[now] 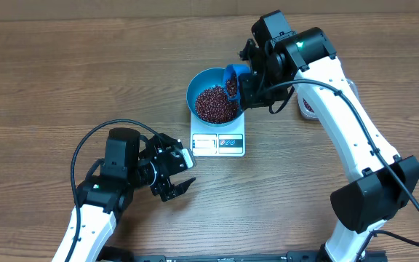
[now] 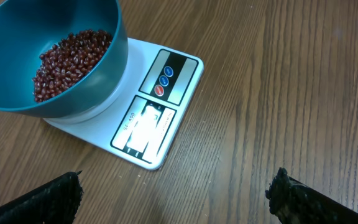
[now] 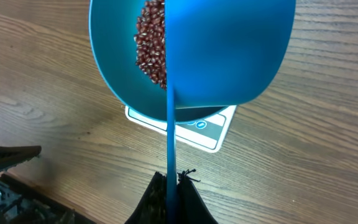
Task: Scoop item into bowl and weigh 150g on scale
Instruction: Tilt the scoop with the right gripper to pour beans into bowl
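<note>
Wood table (image 1: pixel 49 87) | beans (image 1: pixel 215 103) lay in bowl (image 1: pixel 190 93) on scale (image 1: pixel 218 143) | right gripper (image 3: pixel 173 194) pinched scoop (image 1: pixel 233 73) handle above bowl | left gripper (image 1: pixel 188 172) gaped, empty | beans looked light, loose, rolly; best moved by scoop

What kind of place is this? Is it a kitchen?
Probably a robot lab, not a kitchen: a left arm and right arm work at a plain wooden table holding a scale and a bowl of beans.

Overhead: high, straight down, whole worktop (image 1: pixel 64 73) | Left wrist: low, close, slanting down at scale (image 2: pixel 166 93) and bowl (image 2: pixel 98 15) | Right wrist: close above bowl, looking down | Shared: bowl, scale in all three
</note>
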Motion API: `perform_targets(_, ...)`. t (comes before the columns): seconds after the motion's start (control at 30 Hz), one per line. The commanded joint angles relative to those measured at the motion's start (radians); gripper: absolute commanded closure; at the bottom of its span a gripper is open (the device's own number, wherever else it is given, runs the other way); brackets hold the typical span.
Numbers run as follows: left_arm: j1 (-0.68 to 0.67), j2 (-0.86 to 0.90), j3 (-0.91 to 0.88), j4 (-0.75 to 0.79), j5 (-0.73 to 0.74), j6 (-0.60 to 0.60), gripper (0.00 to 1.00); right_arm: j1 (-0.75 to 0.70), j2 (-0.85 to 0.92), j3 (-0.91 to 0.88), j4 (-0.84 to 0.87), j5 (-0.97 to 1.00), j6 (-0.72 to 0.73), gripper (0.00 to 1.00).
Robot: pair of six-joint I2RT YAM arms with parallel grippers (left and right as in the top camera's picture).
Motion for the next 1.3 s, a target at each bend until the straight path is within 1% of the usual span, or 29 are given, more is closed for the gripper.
perform_targets(0.0,0.004,0.008,-0.004,0.000,0.016,0.019,0.01,0.000,-0.035,0.030,0.002,0.053,0.024,0.96)
perform_targets(0.1,0.004,0.008,-0.004,0.000,0.016,0.019,0.01,0.000,-0.035,0.030,-0.005,0.089,0.035,0.96)
perform_targets(0.87,0.004,0.008,-0.004,0.000,0.016,0.019,0.00,0.001,-0.035,0.030,-0.012,0.089,0.032,0.96)
perform_targets(0.97,0.004,0.008,-0.004,0.000,0.016,0.019,0.00,0.015,-0.035,0.030,-0.013,0.104,0.032,0.96)
perform_targets(1.27,0.004,0.008,-0.004,0.000,0.016,0.019,0.01,0.113,-0.035,0.030,-0.008,0.237,0.028,0.96)
